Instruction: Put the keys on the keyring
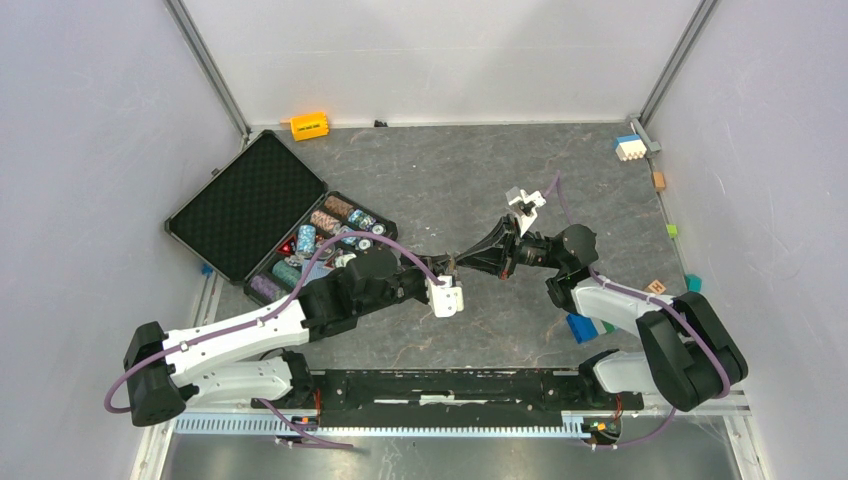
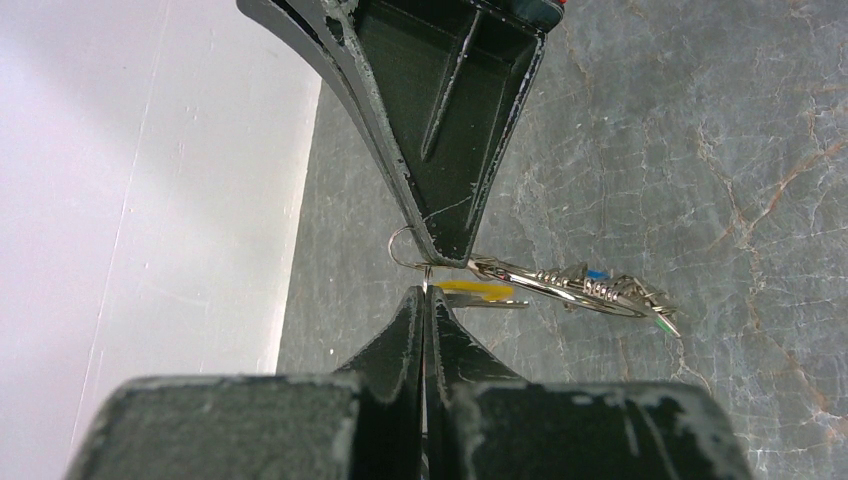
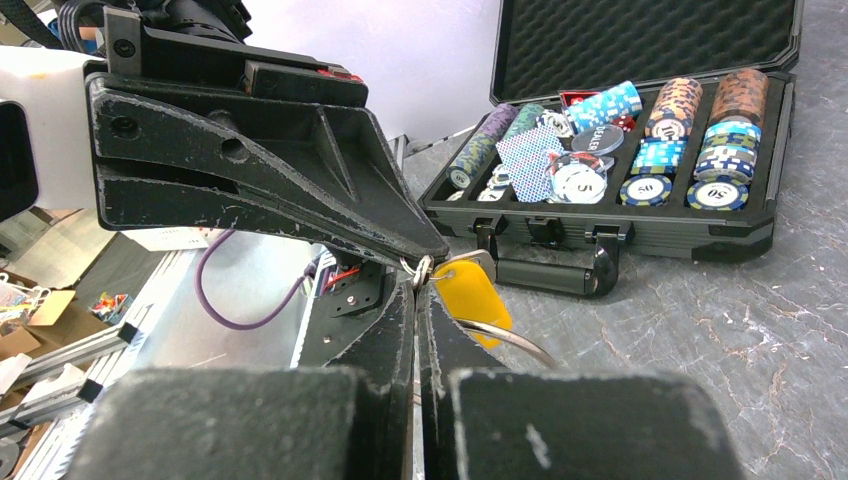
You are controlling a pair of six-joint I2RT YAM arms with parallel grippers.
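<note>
Pinching tip to tip over the middle of grey marbled tabletop (image 1: 430,170) with left gripper (image 1: 450,267) and right gripper (image 1: 466,260). Both pairs of fingers clenched tight at near end of silver wire keyring (image 2: 545,288), held up off tabletop; which strand each pair grips too small to tell. Small silver metal keys (image 2: 620,292) bunched on keyring: yellow plastic tag (image 3: 468,295) just beside fingertips, blue tag (image 2: 597,273) and green tag (image 2: 662,325) further out. Open black foam-lined case (image 1: 250,200) of poker chips (image 3: 650,150) left of grippers. Orange-yellow block (image 1: 309,125) and blue-white brick stack (image 1: 629,147) at far edge.
</note>
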